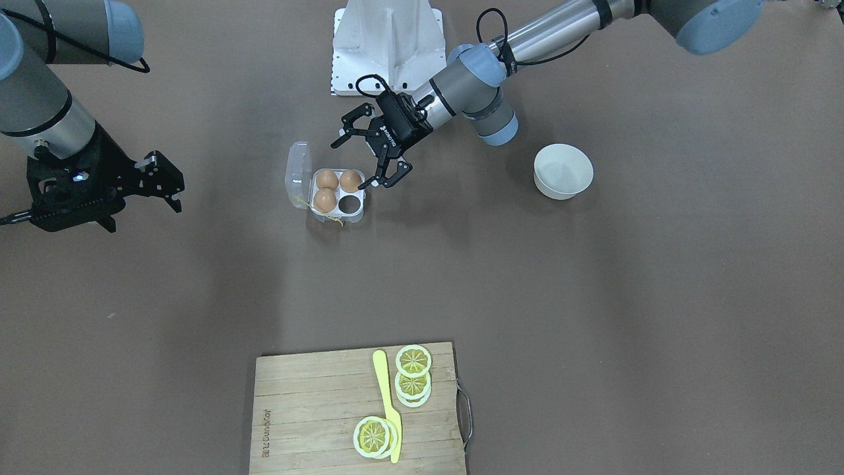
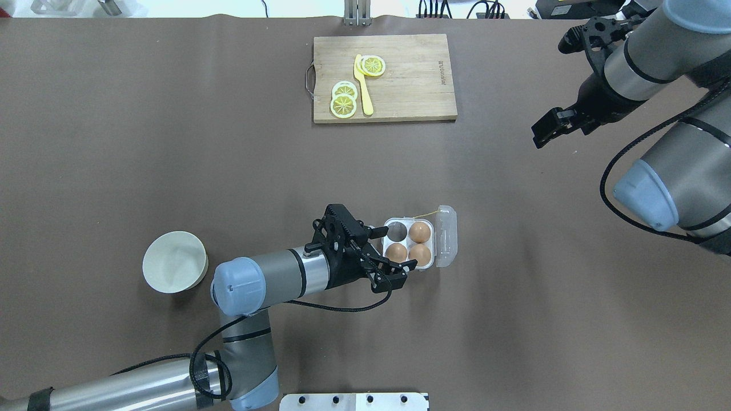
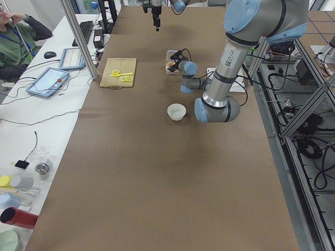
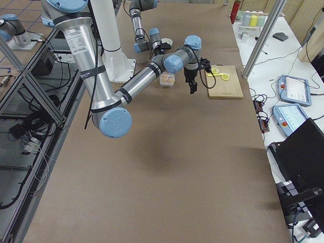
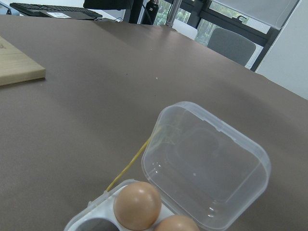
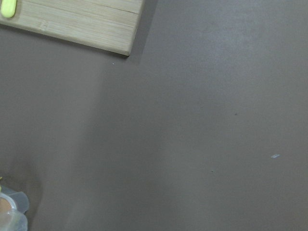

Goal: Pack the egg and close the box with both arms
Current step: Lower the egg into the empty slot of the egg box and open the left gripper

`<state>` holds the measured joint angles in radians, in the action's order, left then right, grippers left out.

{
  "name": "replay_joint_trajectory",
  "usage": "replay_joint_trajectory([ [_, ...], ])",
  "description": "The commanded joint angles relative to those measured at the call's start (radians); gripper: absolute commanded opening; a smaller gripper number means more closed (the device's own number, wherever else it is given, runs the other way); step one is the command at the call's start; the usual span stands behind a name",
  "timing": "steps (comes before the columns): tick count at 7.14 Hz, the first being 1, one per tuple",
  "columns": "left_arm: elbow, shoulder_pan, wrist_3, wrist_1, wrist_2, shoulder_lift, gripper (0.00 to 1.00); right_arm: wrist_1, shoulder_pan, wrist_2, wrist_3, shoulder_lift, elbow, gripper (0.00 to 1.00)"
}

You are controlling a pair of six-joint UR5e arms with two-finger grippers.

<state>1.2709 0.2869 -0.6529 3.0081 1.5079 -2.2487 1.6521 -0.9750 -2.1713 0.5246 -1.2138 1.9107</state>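
The clear egg box [image 1: 359, 211] [image 2: 388, 221] stands mid-table with its lid [image 1: 298, 175] [image 2: 446, 237] swung open and a yellow string [image 2: 422, 216] at the hinge. Three brown eggs fill three cells; the egg [image 1: 350, 180] [image 2: 396, 252] nearest my left arm lies below the spread fingers. One cell [image 1: 348, 204] is empty. My left gripper [image 1: 356, 165] [image 2: 393, 251] is open and holds nothing. My right gripper [image 1: 142, 211] [image 2: 551, 91] is open and empty, far off to the side. The left wrist view shows the lid [image 5: 207, 168] and two eggs.
A white bowl [image 1: 562, 171] [image 2: 174, 261] stands beside my left arm. A wooden cutting board [image 1: 316, 409] [image 2: 411, 80] with lemon slices [image 1: 413, 361] and a yellow knife [image 1: 386, 396] lies at the far edge. The white base [image 1: 386, 46] is behind the box.
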Motion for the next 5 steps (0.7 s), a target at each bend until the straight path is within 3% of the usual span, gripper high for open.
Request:
replay_joint_trajectory([
  [1,0.007,0.002,-0.004,0.000,0.000,0.000,0.97,0.000,-0.001,0.001,0.000,0.000,0.001,1.00],
  [3,0.034,0.009,-0.019,-0.009,0.002,0.000,0.97,0.000,0.001,-0.001,0.000,0.000,0.001,1.00],
  [5,0.067,0.041,-0.159,-0.030,0.003,0.001,0.97,0.000,0.001,-0.001,0.002,0.000,0.001,1.00],
])
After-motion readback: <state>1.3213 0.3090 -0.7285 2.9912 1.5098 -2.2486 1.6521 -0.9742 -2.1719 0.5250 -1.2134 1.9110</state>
